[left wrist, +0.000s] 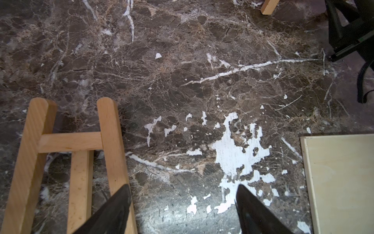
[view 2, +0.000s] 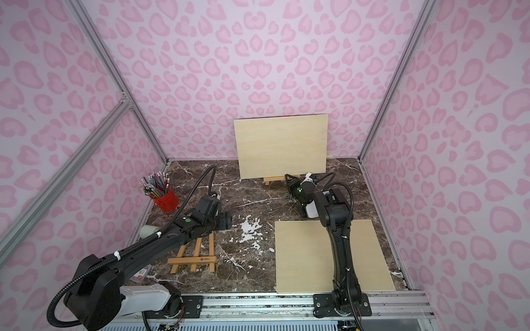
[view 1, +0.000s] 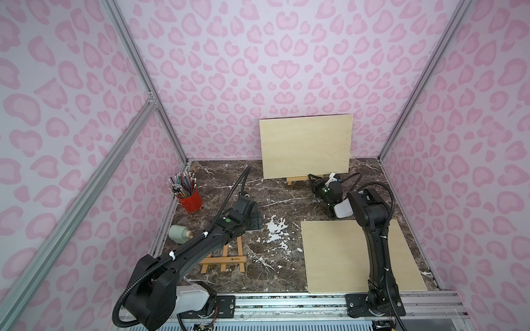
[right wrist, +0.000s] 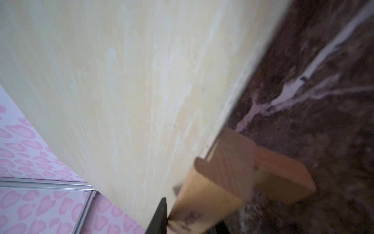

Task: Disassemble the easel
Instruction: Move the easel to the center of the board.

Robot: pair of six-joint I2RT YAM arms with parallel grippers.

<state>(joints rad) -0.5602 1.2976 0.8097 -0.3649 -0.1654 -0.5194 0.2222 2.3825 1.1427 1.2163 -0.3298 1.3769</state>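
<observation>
Right claw [right wrist: 192, 222] pinches the rear easel's ledge [right wrist: 214, 190] beneath the upright board [right wrist: 121, 81].

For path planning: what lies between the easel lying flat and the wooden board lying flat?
Only bare marble tabletop with white patches, the open left gripper above it; left wrist and both top views show this.

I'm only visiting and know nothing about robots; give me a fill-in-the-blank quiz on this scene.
1. The pencils stand in a ___ cup.
2. The right gripper clamps the back easel holding the upright board; the other board lies ___ on the table.
3. The left gripper hovers, jaws ___, by the front easel.
Answers: red; flat; open.
</observation>
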